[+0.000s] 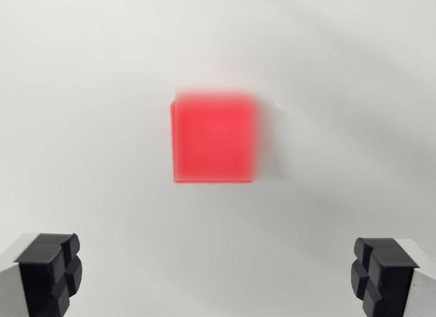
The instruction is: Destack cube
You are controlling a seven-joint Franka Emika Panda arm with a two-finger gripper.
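Red cube (pixel 214 136) looks blurred, its stack hidden beneath; pincer (pixel 216 276) gapes wide.

We see only through the wrist camera, looking straight down, close above the white table (pixel 82 71); fingertips (pixel 51 273) at seven and five o'clock.

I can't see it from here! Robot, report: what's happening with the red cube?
Fingers open, empty, wide apart. Red cube blurred, centred ahead on white table, untouched. Nothing in the way.

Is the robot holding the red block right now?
No. The gripper is open and empty; its fingers sit far apart at the wrist view's bottom corners, and the blurry red cube lies apart on the white table.
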